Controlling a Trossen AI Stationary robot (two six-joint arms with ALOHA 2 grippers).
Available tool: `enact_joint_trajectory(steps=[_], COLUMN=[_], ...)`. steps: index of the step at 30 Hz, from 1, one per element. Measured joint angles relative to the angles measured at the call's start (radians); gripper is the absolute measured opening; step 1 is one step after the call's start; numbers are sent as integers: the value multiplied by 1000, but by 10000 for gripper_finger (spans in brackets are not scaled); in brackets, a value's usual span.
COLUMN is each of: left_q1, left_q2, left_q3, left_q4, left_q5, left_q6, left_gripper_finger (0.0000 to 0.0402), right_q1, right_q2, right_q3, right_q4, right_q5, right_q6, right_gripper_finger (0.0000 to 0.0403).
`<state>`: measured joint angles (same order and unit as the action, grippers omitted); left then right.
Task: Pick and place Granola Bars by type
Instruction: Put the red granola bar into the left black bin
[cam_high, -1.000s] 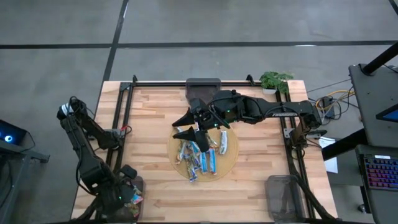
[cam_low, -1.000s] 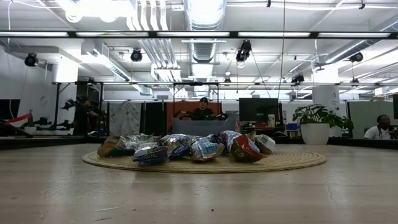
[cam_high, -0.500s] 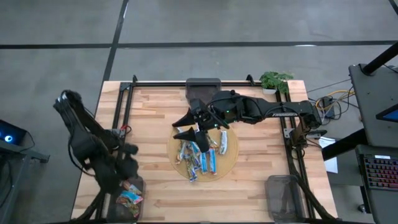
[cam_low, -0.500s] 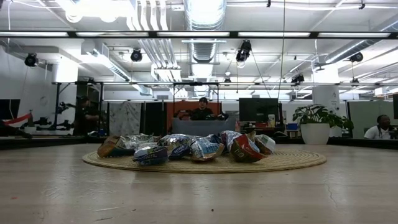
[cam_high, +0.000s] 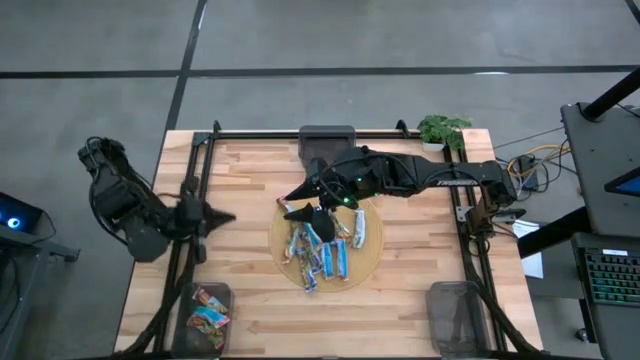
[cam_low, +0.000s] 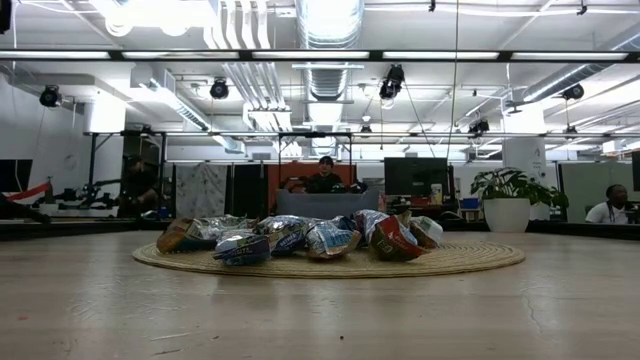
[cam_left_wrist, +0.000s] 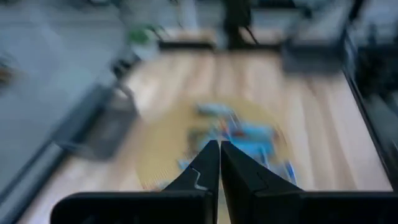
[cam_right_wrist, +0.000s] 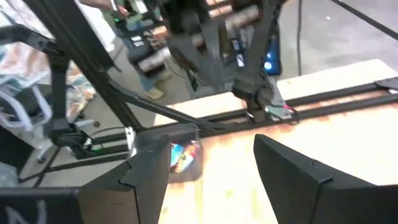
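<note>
Foil-wrapped Granola Bars (cam_high: 322, 248) heaped on round mat (cam_high: 367, 262) mid-tabletop; right hand (cam_high: 300, 198) spread, empty above heap, presumably reaching; left hand (cam_high: 222, 216) pinched closed, empty; next: descend, grip one bar.

Granola Bars (cam_high: 322, 248): shiny blue, white, red wrappers, heaped on round mat, table centre.
</note>
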<state>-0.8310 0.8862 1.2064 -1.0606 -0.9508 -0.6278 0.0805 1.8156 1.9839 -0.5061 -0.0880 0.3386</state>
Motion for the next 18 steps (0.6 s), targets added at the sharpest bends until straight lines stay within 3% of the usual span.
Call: enact_joint_trajectory(steps=[3,18], left_q1=[0,66], left_q2=[-25,-130], left_q3=[0,0], left_q4=[56,136], left_q5=[-82,-93], left_q6=[40,262], left_gripper_finger=[0,0], right_q1=[-10,-36], right_q2=[0,0], right_q3=[0,0], right_q4=[-17,-15], right_q5=[13,13], right_q6=[-2,-8], right_gripper_finger=[219,219])
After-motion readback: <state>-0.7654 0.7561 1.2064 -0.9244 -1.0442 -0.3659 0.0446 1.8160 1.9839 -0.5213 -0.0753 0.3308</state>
